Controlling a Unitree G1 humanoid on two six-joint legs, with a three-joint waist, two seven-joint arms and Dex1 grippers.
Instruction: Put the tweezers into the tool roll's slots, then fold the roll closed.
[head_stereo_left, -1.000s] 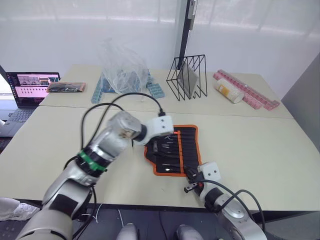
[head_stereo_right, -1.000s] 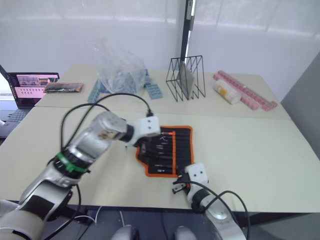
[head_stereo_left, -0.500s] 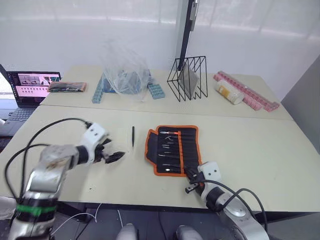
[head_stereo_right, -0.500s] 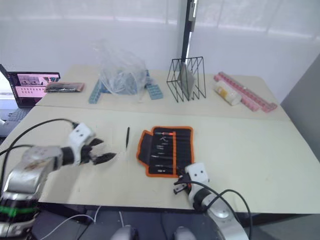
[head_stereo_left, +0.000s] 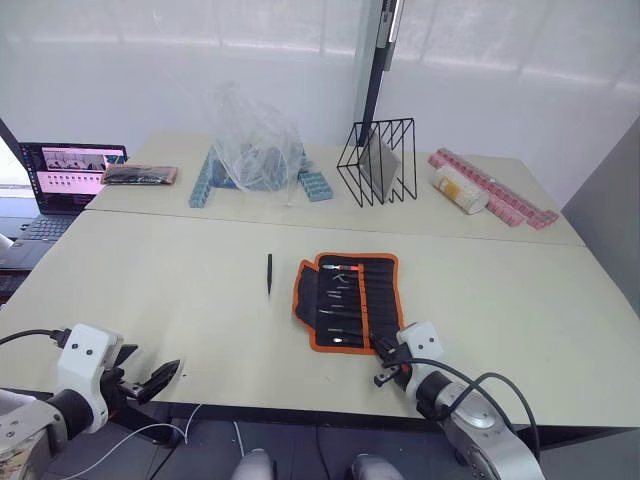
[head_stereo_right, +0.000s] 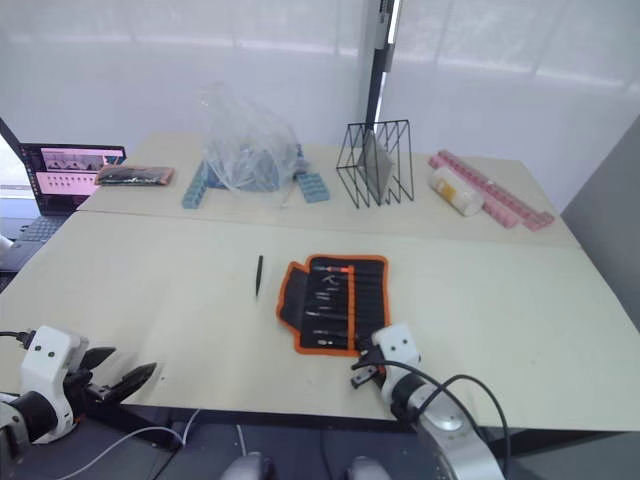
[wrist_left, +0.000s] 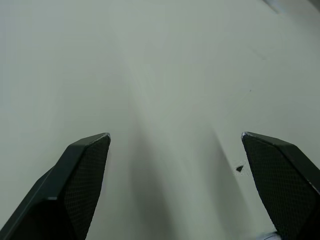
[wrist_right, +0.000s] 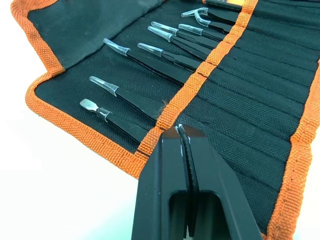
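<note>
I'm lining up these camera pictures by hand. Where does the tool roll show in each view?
Left eye view: the tool roll lies open at centre, right of a loose tweezer.
Right eye view: at centre, same layout.
Left wrist view: bare table between the open left hand's fingers.
Right wrist view: its slots lie beyond the shut right hand.
Shared landmark: the orange binding.

Bare table (head_stereo_left: 180, 290) left of the tool roll (head_stereo_left: 347, 300), one pair of tweezers (head_stereo_left: 269, 273) aside
</note>
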